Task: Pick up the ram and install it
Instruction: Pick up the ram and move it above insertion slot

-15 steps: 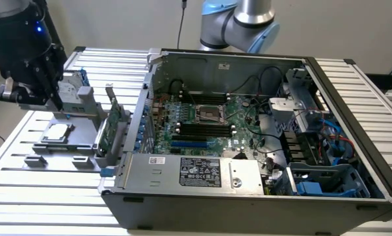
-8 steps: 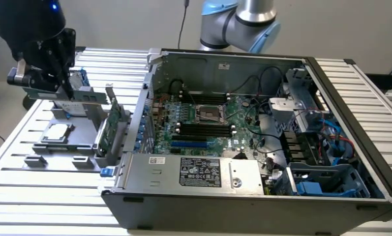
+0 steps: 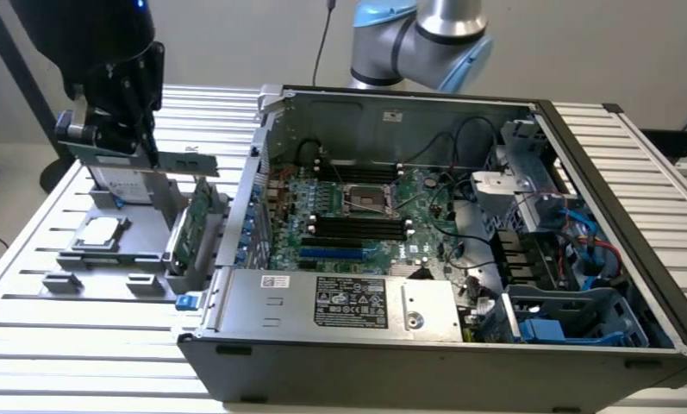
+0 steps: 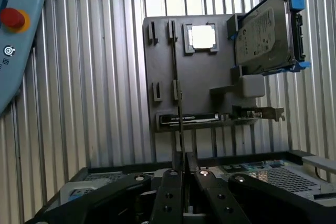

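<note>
The pick-up step looks done: the gripper (image 4: 182,163) has its jaws clenched on the ram (image 4: 177,103), a thin strip seen edge-on above the gray holder (image 4: 157,66) on the counter (image 4: 94,103). Installing calls for lining its edge up with a black slot (image 3: 360,226) inside the open computer case (image 3: 619,216), well apart from here.

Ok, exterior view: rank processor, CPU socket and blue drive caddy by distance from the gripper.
1. Processor, on the grey holder under the gripper, which grips the ram.
2. CPU socket, on the motherboard.
3. Blue drive caddy, case corner at the exterior view's right.
</note>
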